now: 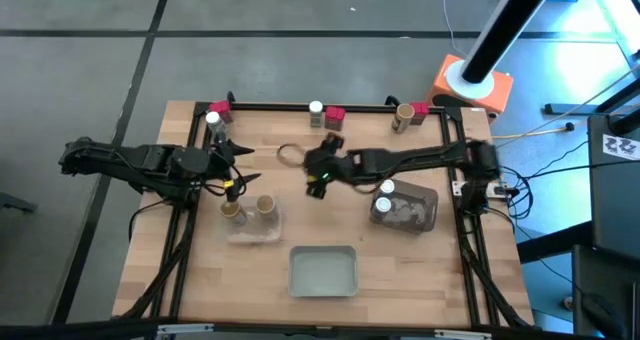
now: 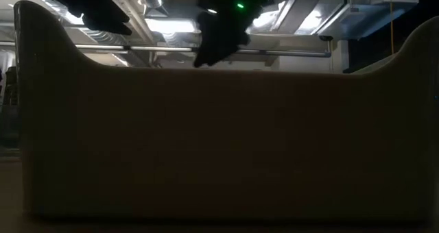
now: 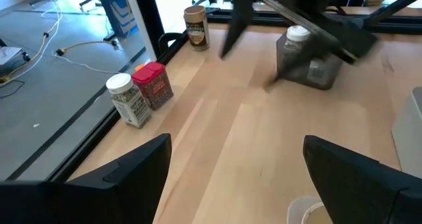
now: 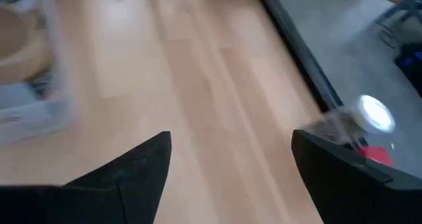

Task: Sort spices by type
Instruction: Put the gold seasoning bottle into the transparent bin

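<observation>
Open and empty at the right gripper (image 4: 231, 141): fingers spread over bare wood near the middle of the wooden table (image 1: 200, 280), nothing between them. Just beyond one finger, by the black rail at the back edge, a clear jar with a white lid (image 4: 374, 112) touching or nearly touching a small red-lidded container (image 4: 377, 155).

Equally wide and empty at the left gripper (image 3: 234, 145), waiting over the table's left half and facing that same pair.

Farther out, sorting partly done. Two brown-lidded jars upright in the shallow clear tray on the left (image 1: 250, 235). White-lidded jars (image 1: 387, 188) in the shallow tray on the right (image 1: 425, 215); hard to count exactly. Nothing in the third tray at the front (image 1: 323, 270).

Left along the back rail: a jar (image 1: 213, 120) and a red-lidded container at the left corner, one more brown-lidded jar (image 1: 403, 117) and a red-lidded container towards the right.

Probably between picks, approaching the middle pair. Next, presumably: lower over the jar, close on it alone without nudging the container beside it, then carry it to the right tray. Red-lidded containers likely for the front tray.
</observation>
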Tool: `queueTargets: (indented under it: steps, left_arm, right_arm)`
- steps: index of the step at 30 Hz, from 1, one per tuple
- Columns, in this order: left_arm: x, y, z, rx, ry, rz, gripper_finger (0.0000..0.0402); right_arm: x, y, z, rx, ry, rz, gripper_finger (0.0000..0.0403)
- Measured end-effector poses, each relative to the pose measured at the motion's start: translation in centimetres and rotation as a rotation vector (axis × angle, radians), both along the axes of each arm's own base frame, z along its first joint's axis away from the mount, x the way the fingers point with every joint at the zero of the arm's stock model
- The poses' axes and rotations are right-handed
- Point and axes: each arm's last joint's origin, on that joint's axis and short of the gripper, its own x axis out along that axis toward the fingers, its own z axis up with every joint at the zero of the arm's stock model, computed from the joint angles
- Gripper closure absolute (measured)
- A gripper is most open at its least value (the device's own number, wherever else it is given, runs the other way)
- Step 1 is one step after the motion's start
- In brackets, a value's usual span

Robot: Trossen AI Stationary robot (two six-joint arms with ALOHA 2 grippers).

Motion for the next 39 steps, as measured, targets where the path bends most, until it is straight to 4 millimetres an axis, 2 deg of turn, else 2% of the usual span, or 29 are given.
queueTargets:
  steps: [9,16,22,30,34,39]
  left_arm:
    - [1.4,0.0,0.1,0.058,-0.016,-0.007,0.0075]
    - [2.4,0.8,-0.6,0.039,0.024,0.064,0.0075]
    - [3.4,1.8,-1.1,0.004,0.031,0.145,0.0075]
    - [4.7,3.1,-1.8,-0.030,0.029,0.230,0.0075]
    - [5.0,3.6,-2.3,-0.070,0.032,0.280,0.0075]
    - [5.4,4.1,-2.8,-0.112,0.034,0.326,0.0075]
  right_arm:
    - [-8.5,-4.9,0.9,-0.003,-0.112,-0.139,0.0090]
    - [-13.4,-7.7,1.4,-0.013,-0.136,-0.258,0.0090]
    - [-16.4,-10.0,1.4,-0.024,-0.129,-0.363,0.0090]
    - [-20.4,-14.1,0.3,-0.017,-0.061,-0.565,0.0090]
    - [-21.7,-15.8,0.1,-0.016,-0.052,-0.645,0.0090]
    - [-22.4,-16.6,0.1,-0.017,-0.054,-0.690,0.0091]
